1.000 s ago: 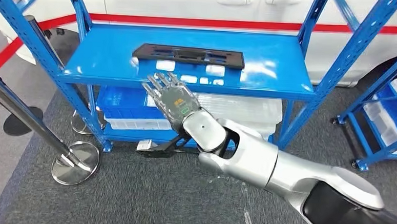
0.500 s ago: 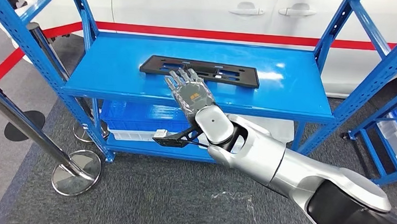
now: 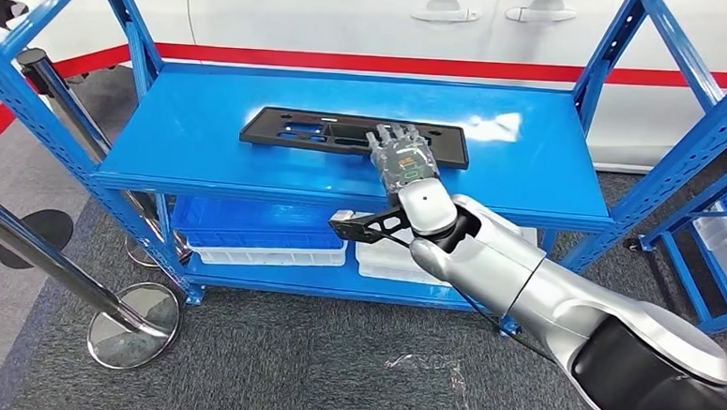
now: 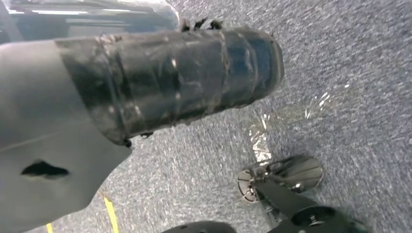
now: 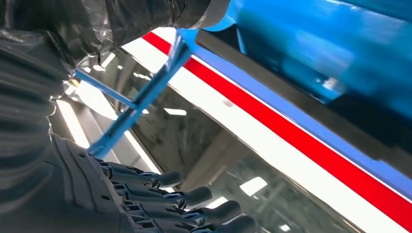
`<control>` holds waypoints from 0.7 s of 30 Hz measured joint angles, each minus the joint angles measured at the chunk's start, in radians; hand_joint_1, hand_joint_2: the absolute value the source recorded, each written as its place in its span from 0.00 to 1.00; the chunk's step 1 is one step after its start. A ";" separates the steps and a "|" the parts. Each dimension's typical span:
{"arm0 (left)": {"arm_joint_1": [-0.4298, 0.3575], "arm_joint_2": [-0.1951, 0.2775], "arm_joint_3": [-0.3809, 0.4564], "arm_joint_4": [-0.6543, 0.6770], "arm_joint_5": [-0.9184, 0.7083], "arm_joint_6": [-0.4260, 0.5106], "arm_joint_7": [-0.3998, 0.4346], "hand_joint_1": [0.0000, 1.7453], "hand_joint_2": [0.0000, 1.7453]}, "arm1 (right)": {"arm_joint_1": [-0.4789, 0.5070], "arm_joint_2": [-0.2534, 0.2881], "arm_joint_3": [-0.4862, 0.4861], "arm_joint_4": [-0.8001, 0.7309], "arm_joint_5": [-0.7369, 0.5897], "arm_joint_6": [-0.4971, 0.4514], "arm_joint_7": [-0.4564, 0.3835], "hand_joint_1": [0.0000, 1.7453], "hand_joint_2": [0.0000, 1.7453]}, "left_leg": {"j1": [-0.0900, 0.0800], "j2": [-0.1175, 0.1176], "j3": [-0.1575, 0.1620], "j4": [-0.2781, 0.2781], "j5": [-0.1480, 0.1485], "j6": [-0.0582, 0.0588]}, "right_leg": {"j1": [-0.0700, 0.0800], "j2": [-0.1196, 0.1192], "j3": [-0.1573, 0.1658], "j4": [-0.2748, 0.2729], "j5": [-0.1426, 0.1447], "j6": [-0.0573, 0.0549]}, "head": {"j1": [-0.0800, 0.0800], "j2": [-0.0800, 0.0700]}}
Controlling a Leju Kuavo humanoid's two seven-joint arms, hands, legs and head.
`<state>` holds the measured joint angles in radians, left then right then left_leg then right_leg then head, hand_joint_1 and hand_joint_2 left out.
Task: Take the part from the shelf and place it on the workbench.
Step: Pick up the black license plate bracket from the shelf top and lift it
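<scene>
A flat black part (image 3: 307, 130) with several cut-outs lies along the top of the blue shelf (image 3: 184, 149), towards its back. My right hand (image 3: 402, 158) reaches in over the shelf's front edge with its fingers stretched out flat over the right portion of the part; whether they touch it I cannot tell. Nothing is held in it. The right wrist view shows those fingers (image 5: 194, 206) straight and apart, beside the blue shelf top (image 5: 316, 53). My left hand (image 4: 170, 82) hangs above the grey carpet, and how its fingers lie is unclear.
Blue uprights (image 3: 621, 63) frame the shelf on both sides. Clear and blue bins (image 3: 264, 242) fill the lower level. A chrome barrier post with a round base (image 3: 133, 323) stands at the left, a second blue rack (image 3: 715, 233) at the right, a white car (image 3: 351, 16) behind.
The camera has shifted. My right hand has moved forward from in front of the shelf's edge to over the black part's right portion, fingers still spread.
</scene>
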<state>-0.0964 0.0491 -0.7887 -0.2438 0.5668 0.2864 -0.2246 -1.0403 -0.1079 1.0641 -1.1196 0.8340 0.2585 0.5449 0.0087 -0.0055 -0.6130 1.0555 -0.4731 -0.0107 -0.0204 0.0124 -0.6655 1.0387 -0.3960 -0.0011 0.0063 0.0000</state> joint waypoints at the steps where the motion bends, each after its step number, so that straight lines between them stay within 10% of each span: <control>1: -0.002 0.000 -0.001 0.000 0.000 -0.001 0.002 0.00 0.00 | 0.001 -0.002 -0.001 0.011 -0.003 0.000 0.000 0.00 1.00 | -0.003 -0.001 0.005 -0.019 0.003 0.007 | 0.001 0.000 -0.001 -0.001 0.000 0.006 | 0.000 0.000; 5: -0.003 0.000 -0.002 0.000 -0.001 0.002 0.011 0.00 0.00 | 0.004 -0.010 -0.001 0.039 -0.010 0.002 0.000 0.00 1.00 | -0.004 0.000 0.016 -0.034 0.013 0.038 | 0.002 -0.001 -0.012 0.022 -0.019 0.027 | 0.000 0.000; 10: -0.004 0.001 -0.003 0.000 -0.001 0.002 0.014 0.00 0.00 | 0.012 -0.018 -0.002 0.065 -0.010 0.003 0.000 0.00 1.00 | -0.010 0.000 0.022 -0.033 0.009 0.059 | 0.006 -0.005 -0.141 0.287 -0.125 0.027 | 0.003 0.000; 15: -0.004 0.000 -0.003 0.000 -0.001 0.003 0.016 0.00 0.00 | 0.013 -0.018 -0.002 0.081 -0.018 0.008 -0.006 0.00 1.00 | -0.020 -0.005 0.037 -0.026 -0.014 0.055 | 0.020 -0.006 -0.016 0.038 -0.010 -0.002 | 0.001 0.000; 21: -0.007 0.000 -0.008 0.000 0.002 0.003 0.016 0.00 0.00 | 0.013 -0.013 -0.002 0.090 -0.030 0.009 -0.023 0.00 1.00 | -0.018 -0.003 0.034 0.004 -0.046 0.026 | 0.016 -0.008 0.036 -0.025 -0.016 -0.016 | -0.002 0.000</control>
<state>-0.1029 0.0495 -0.7962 -0.2438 0.5684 0.2892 -0.2090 -1.0275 -0.1210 1.0624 -1.0295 0.8039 0.2672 0.5224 -0.0089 -0.0082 -0.5794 1.0596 -0.5187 0.0149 -0.0048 0.0045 -0.6292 1.0141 -0.4125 -0.0173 0.0038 0.0000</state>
